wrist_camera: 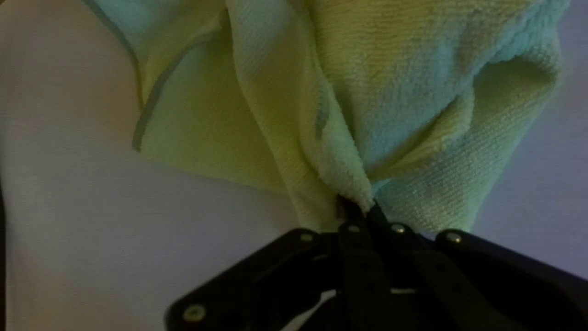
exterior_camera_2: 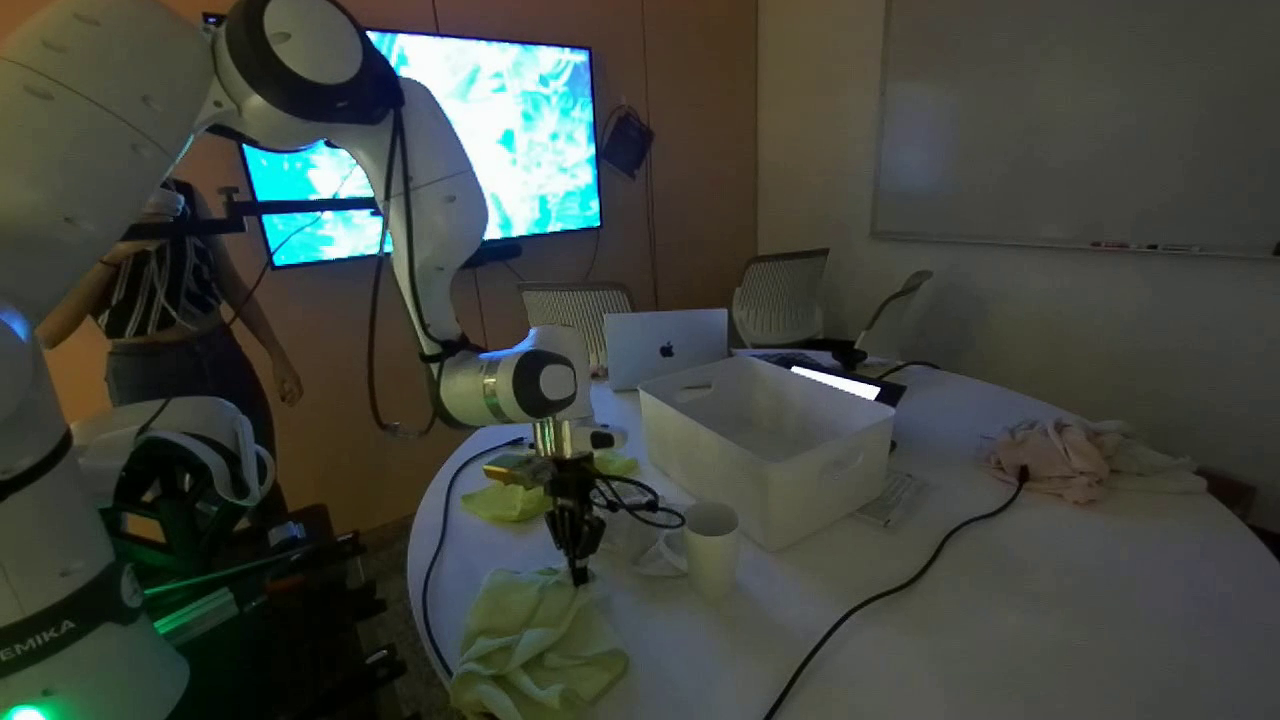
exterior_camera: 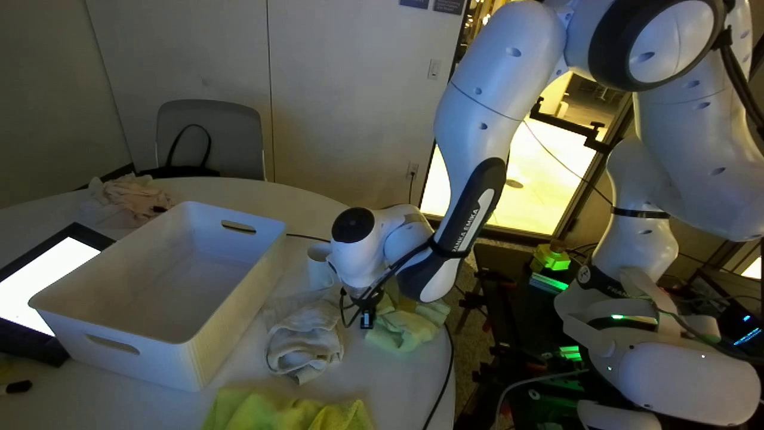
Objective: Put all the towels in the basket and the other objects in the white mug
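A round-edged white counter point(exterior_camera_2: 950, 630) carries the big white basket point(exterior_camera: 161, 361), slots cut in its short ends. In an exterior view a silver laptop point(exterior_camera_2: 665, 335) stands just beyond the basket, lid raised. Outside the basket, crumpled on the counter, lie a yellow towel point(exterior_camera: 286, 413), a pale yellow-green towel point(exterior_camera_2: 535, 640) and a whitish-grey towel point(exterior_camera: 307, 340). The end effector point(wrist_camera: 362, 214) points down with its fingers drawn together, pinching a bunched fold of the pale yellow-green towel, whose rest lies in loose folds on the counter. The white mug point(exterior_camera_2: 713, 555) stands upright near the basket's long side.
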Available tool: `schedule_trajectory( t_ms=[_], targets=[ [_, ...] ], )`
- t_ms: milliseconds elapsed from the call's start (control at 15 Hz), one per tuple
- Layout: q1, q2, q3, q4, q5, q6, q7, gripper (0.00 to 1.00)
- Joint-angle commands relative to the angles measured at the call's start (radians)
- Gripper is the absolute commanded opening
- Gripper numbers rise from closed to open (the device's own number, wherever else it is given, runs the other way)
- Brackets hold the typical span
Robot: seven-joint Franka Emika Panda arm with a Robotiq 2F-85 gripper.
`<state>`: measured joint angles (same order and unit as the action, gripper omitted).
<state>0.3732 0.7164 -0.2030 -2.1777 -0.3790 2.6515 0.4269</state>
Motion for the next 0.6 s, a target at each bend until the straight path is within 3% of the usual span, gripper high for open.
schedule_trajectory(
  t_ms=[0,533],
  targets=[
    [0.024,-0.085,-0.011,-0.019,-0.012,-0.038,-0.019,0.01],
    [0.036,-0.281,0.024,-0.021,-0.065,-0.189,-0.017,0.01]
  ],
)
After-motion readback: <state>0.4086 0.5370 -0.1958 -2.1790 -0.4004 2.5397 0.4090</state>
